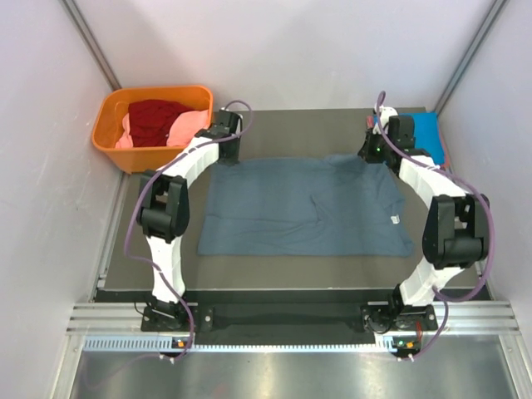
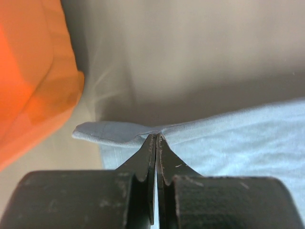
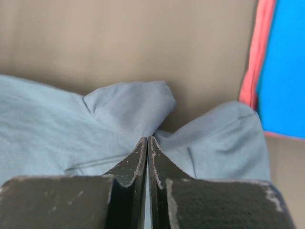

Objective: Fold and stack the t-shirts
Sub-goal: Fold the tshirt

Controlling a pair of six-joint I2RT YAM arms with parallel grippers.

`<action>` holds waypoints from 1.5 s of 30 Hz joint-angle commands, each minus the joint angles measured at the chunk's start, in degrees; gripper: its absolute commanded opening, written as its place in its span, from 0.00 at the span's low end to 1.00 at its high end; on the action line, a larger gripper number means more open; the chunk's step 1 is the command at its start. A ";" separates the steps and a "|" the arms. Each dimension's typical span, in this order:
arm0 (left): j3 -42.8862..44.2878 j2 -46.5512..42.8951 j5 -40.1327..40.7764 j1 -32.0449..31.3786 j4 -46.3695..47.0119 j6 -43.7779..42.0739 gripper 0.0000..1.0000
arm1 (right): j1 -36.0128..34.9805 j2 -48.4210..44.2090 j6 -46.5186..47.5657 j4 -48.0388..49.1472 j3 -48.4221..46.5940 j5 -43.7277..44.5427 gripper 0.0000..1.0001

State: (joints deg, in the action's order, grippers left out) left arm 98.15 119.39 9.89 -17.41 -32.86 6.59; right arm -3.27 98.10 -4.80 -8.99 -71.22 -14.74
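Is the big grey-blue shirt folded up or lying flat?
Lying flat: the grey-blue shirt is spread over the table, only its far corners pinched by the left fingers and right fingers.

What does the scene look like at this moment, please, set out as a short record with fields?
Main item: large slate grey-blue cloth t-shirt, spread flat on the dark table
Left tool: shut on the shirt's far left corner
Right tool: shut on its far right edge
Orange plastic basket: holds dark red cloth and pink cloth
Bright blue cloth: at table's far right corner
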 commanded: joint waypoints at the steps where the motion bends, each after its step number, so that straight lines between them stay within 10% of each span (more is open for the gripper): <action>1: -2.87 -5.39 -0.57 0.01 2.80 1.76 0.00 | -0.51 -5.55 -0.91 2.67 2.31 2.43 0.00; 19: -23.26 -20.42 -7.78 -1.66 5.79 8.44 0.00 | -3.85 -24.44 -6.71 4.25 22.70 9.73 0.00; 45: -29.07 -21.49 -0.84 -4.74 -6.69 0.44 0.00 | -4.20 -35.87 -11.46 -5.33 32.28 13.34 0.00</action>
State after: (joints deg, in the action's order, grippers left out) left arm 69.08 99.48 7.44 -22.00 -38.02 8.45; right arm -6.70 65.01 -15.31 -14.41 -38.68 -2.26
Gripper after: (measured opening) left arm 0.011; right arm 0.005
